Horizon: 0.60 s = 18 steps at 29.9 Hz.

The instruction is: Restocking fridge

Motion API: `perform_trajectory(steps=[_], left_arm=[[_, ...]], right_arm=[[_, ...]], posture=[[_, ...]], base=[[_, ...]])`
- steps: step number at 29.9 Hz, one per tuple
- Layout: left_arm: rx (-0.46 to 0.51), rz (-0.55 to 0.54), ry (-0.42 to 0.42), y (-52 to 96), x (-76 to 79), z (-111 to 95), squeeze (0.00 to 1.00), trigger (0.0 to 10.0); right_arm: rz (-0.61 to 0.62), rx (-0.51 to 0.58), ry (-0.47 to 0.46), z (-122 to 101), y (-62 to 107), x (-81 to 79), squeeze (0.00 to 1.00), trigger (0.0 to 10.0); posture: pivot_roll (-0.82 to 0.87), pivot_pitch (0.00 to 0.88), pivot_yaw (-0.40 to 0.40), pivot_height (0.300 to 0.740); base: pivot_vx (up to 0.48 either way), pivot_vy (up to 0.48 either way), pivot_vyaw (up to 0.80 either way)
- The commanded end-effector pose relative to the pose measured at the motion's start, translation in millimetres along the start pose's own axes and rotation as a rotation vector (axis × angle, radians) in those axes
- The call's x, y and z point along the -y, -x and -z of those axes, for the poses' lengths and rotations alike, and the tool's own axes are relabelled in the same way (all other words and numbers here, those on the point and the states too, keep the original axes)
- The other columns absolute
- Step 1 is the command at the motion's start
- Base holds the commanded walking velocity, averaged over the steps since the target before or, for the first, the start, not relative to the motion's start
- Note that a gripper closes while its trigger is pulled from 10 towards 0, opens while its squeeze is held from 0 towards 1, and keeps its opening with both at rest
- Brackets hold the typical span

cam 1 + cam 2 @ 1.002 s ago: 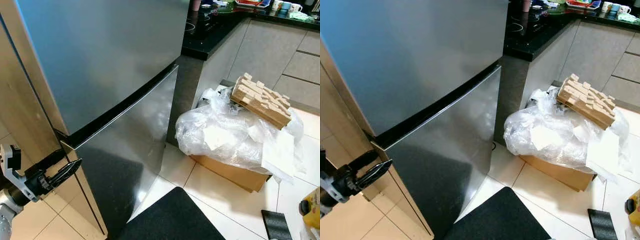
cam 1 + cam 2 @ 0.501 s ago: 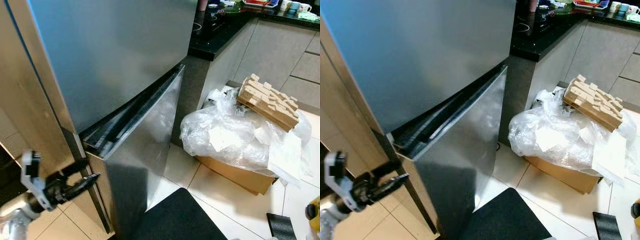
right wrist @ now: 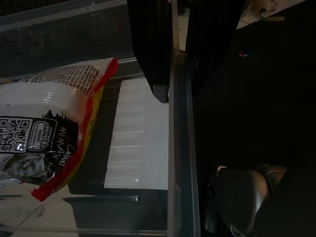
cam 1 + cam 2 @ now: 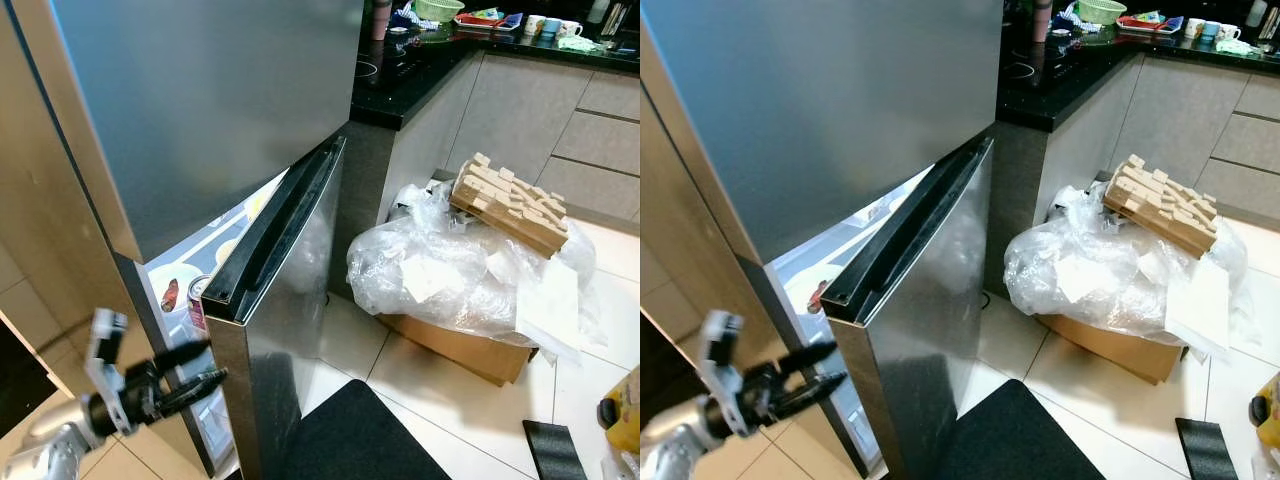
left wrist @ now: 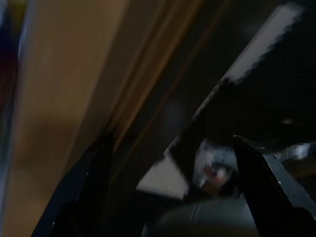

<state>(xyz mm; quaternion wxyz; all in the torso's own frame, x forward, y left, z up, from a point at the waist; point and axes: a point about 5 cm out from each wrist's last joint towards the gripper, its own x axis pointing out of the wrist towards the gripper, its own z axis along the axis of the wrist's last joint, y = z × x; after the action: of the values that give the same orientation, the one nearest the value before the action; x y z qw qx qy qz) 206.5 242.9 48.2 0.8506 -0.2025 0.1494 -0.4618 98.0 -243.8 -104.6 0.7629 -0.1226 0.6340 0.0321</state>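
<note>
1. The left hand (image 4: 195,372) is hovering low at the near left, its two black fingers (image 4: 810,354) spread apart and gripping nothing, tips pointing at the near corner of the lower fridge door (image 4: 290,300).
2. That door is standing partly ajar, hinged on its far side; through the gap a lit shelf (image 4: 190,270) is showing, with a can (image 4: 197,300) and a small red item (image 4: 170,294) on it.
3. The step in hand appears to be widening the opening. Done well, the fingers would be hooking behind the door's dark top edge (image 4: 280,225) and pulling outward in a steady arc.
4. The right hand (image 3: 175,89) is hanging over a clear bin (image 3: 182,148) holding a snack packet (image 3: 44,123), probably stock for the fridge; its fingers are sitting close together, gripping the bin's side wall.
5. A cardboard box (image 4: 460,345) heaped with plastic wrap (image 4: 450,270) and a wooden rack (image 4: 508,203) is crowding the floor to the right, and a black mat (image 4: 350,440) is lying near; both may be limiting the door's swing. The counter (image 4: 420,70) is running along the far side.
</note>
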Motion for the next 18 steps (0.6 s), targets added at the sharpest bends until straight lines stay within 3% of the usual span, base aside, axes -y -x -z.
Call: perform_trajectory(steps=[1, 9, 12, 16, 18], left_arm=[[-0.031, -0.063, 0.054, 2.5, -3.1, 18.5, 0.0, 10.0], [-0.059, -0.19, 0.191, 23.3, -5.0, 53.6, 0.0, 10.0], [-0.115, -0.311, 0.208, 31.8, -11.3, 66.4, 0.0, 10.0], [-0.146, -0.358, 0.208, 34.5, -14.0, 71.2, 0.0, 10.0], [-0.194, -0.5, 0.24, 42.7, -19.9, 84.1, 0.0, 10.0]], right_arm=[[0.007, 0.009, -0.011, -1.9, 0.3, 2.0, 0.0, 10.0], [0.008, 0.006, -0.011, -1.2, 0.5, 2.9, 0.0, 10.0], [0.006, 0.006, -0.011, -1.5, 0.4, 2.2, 0.0, 10.0], [0.005, 0.007, -0.01, -1.7, 0.3, 2.0, 0.0, 10.0], [0.004, 0.008, -0.011, -2.0, 0.3, 1.8, 0.0, 10.0]], posture=[[-0.05, 0.0, -0.03, 0.74], [-0.05, 0.0, -0.031, 0.74], [-0.05, 0.0, -0.031, 0.74], [-0.05, 0.0, -0.031, 0.74], [-0.04, 0.0, -0.03, 0.74]], base=[[0.0, 0.0, 0.0], [0.0, 0.0, 0.0], [0.0, 0.0, 0.0], [0.0, 0.0, 0.0], [0.0, 0.0, 0.0]])
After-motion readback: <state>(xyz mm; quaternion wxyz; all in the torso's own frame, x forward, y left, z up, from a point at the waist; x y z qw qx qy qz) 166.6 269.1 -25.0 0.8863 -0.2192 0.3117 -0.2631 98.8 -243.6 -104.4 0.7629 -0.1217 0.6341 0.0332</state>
